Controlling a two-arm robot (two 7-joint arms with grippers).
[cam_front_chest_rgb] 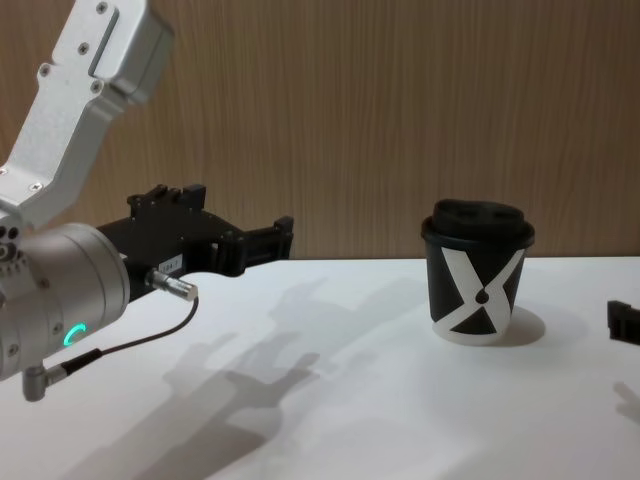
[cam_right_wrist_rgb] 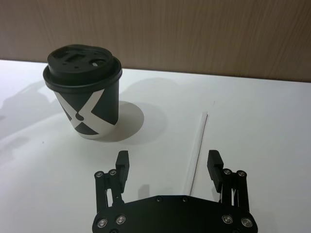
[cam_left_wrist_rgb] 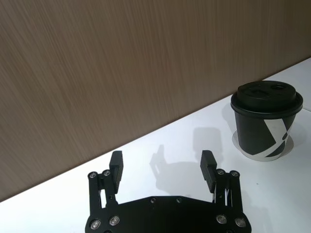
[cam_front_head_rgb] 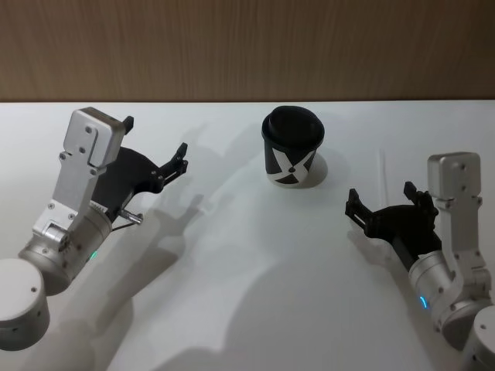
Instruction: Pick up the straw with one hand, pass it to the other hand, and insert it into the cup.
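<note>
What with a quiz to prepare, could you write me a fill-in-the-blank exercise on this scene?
The paper cup bears a white mark shaped like the letter ___.
The straw lies flat on the table ahead of the right gripper, whose fingers are ___.
The left gripper holds ___.
Missing words: X; open; nothing.

White straw [cam_right_wrist_rgb: 198, 150] flat near upright lidded cup [cam_right_wrist_rgb: 88, 99]

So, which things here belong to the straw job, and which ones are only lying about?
For the job: straw, lying flat; cup; left gripper, open; right gripper, open.
Not part of it: table; wood wall; cable on the left arm.
</note>
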